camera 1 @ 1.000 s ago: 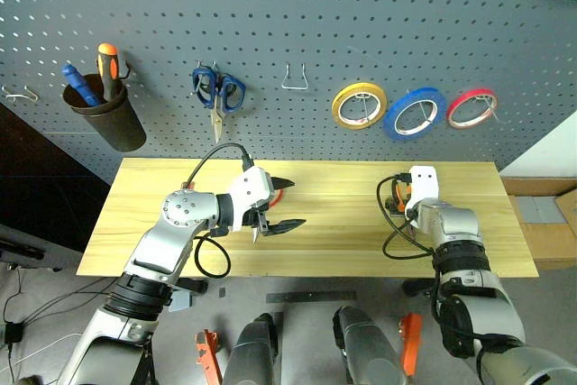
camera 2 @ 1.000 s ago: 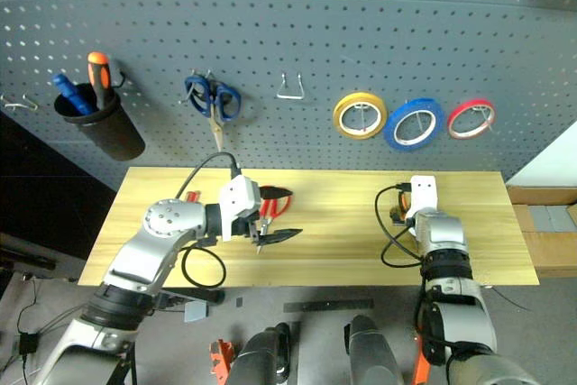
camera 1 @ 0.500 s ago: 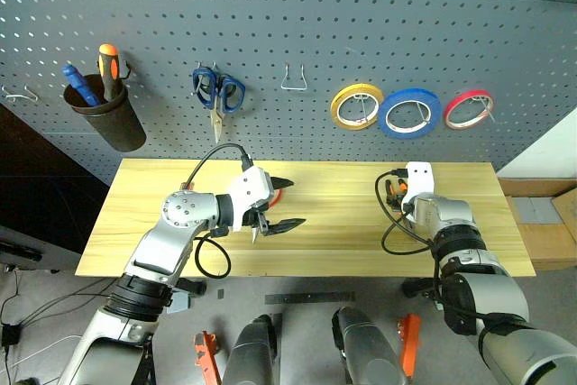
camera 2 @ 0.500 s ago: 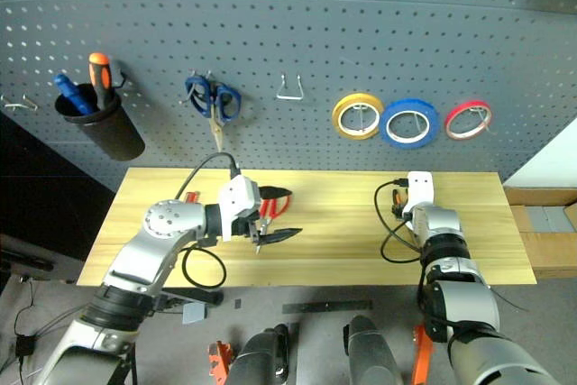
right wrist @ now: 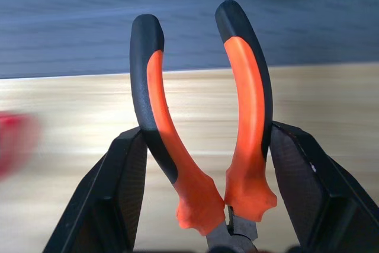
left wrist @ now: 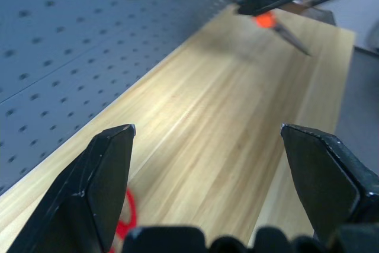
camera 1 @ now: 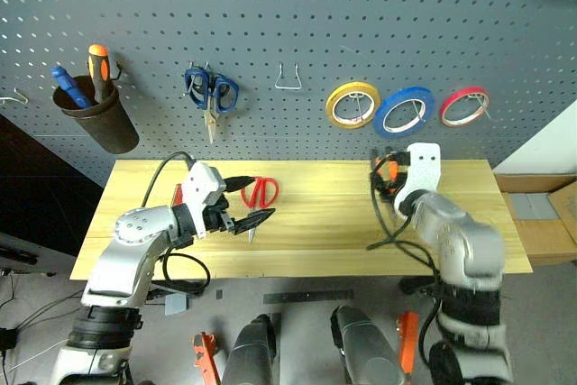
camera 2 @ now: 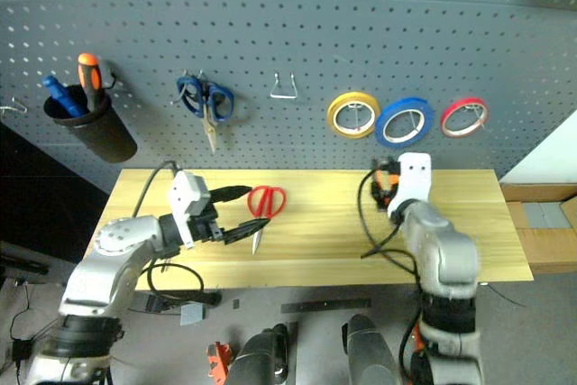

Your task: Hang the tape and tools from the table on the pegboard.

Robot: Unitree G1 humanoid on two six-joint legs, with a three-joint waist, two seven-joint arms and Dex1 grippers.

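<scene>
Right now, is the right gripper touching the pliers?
Touching. The right wrist view shows the right gripper with both fingers pressed against the pliers' orange handles.

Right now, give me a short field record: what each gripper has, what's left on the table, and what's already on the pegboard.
left gripper: open, empty, above the table
right gripper: shut on the pliers, handles pointing toward the pegboard
on table: red-handled scissors
on pegboard: blue tape between yellow tape and red tape; blue-handled scissors; black cup
free hook: between blue-handled scissors and yellow tape
</scene>
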